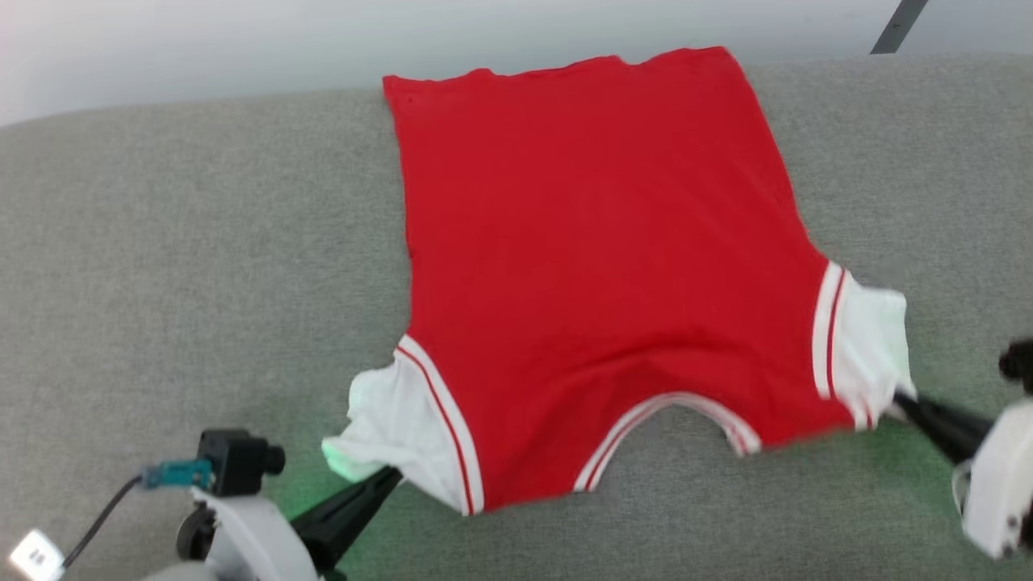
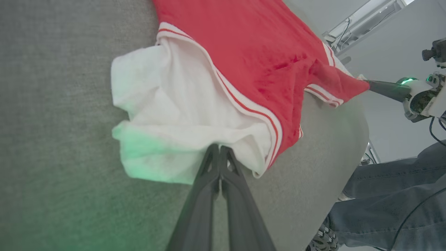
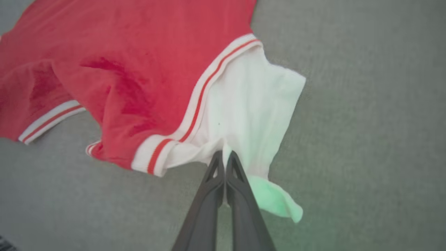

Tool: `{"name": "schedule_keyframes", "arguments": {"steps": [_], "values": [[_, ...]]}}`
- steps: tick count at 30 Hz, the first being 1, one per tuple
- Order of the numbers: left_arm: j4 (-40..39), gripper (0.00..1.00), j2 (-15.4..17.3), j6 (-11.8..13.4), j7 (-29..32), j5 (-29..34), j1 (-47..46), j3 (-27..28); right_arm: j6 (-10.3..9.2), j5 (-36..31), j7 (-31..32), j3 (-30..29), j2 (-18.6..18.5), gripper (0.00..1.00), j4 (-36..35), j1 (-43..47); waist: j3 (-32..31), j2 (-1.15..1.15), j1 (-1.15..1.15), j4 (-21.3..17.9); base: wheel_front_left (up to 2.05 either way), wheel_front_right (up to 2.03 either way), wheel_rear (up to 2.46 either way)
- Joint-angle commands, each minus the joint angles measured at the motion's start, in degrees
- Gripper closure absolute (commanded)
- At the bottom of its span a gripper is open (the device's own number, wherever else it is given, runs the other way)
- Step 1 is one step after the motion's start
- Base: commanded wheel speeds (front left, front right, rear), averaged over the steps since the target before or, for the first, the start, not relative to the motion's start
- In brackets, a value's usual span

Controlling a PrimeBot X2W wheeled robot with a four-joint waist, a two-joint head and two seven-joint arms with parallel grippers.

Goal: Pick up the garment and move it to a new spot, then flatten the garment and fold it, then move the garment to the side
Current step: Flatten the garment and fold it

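The garment (image 1: 597,266), a red jersey with white sleeves and striped trim, lies spread plain side up on the grey table, neck toward me, hem at the far edge. My left gripper (image 1: 394,476) is shut on the edge of the white sleeve at the lower left; the left wrist view shows its closed fingertips (image 2: 220,149) pinching that sleeve (image 2: 181,115). My right gripper (image 1: 902,399) is shut on the other white sleeve at the right. In the right wrist view its fingertips (image 3: 224,156) pinch the sleeve's (image 3: 247,104) near edge, lifting it slightly.
The grey fabric table top (image 1: 177,266) runs wide to the left and right of the jersey, with its far edge along a pale wall. In the left wrist view a person's legs in blue jeans (image 2: 393,195) stand beyond the table's edge.
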Motion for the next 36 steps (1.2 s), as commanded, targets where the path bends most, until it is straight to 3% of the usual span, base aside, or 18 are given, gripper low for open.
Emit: {"name": "schedule_keyframes", "arguments": {"steps": [1, 4, 9, 15, 19, 26, 33, 34, 36], "values": [[-1.4, 1.0, 1.2, 0.8, -0.2, 0.7, 1.8, 0.4, -0.04, 0.2, 2.1, -2.4, -0.1, 1.0, -2.8, 3.9, 0.3, 0.0, 0.0, 0.4, 0.0, 0.0, 0.0], [-4.6, 1.0, 3.6, 2.2, -0.1, 1.3, 4.1, 1.3, -0.05, -0.8, 6.9, -7.5, 0.0, 1.0, -9.3, 11.6, 0.6, 0.0, 0.0, 0.9, 0.0, 0.0, 0.0], [-10.0, 1.0, 7.6, 4.1, -0.1, 1.0, 7.4, 1.8, -0.04, -2.9, 14.2, -15.4, 3.4, 1.0, -19.6, 22.1, 1.0, 0.0, 0.0, 1.3, 0.0, 0.0, 0.0], [-13.9, 1.0, 9.5, 6.5, 0.0, 1.1, 8.9, 1.9, -0.04, -6.4, 19.1, -21.2, 7.6, 1.0, -26.1, 26.9, 1.3, 0.0, 0.0, 1.4, 0.0, 0.0, 0.0], [-13.2, 1.0, 7.3, 7.4, 0.0, 1.8, 8.0, 2.2, -0.04, -8.1, 21.0, -21.3, 10.3, 1.0, -26.6, 25.8, 1.3, 0.0, 0.0, 1.5, 0.0, 0.0, 0.0], [-3.9, 1.0, 0.0, 2.8, 2.3, 0.4, 5.8, 1.3, -0.04, -9.1, 22.3, -13.5, 9.7, 1.0, -15.1, 18.9, 1.5, 0.0, 0.0, 1.8, 0.0, 0.0, 0.0], [4.1, 1.0, -4.2, 1.3, 2.6, 1.6, 4.7, 0.5, -0.06, -8.7, 18.4, -7.8, 9.1, 1.0, -7.4, 14.7, 2.0, 0.0, 0.0, 2.5, 0.0, 0.0, 0.0], [5.1, 1.0, -4.8, 1.0, 2.5, 1.5, 4.6, 0.5, -0.06, -8.7, 17.5, -7.3, 9.0, 0.95, -6.8, 14.1, 2.1, 0.0, 0.0, 2.5, 0.0, 0.0, 0.0], [6.4, 1.0, -5.9, 0.7, 2.0, 1.2, 4.5, 1.0, -0.06, -9.2, 17.2, -5.4, 7.6, 0.59, -7.1, 13.9, 2.2, 0.0, 0.0, 2.7, 0.0, 0.0, 0.0]]}}
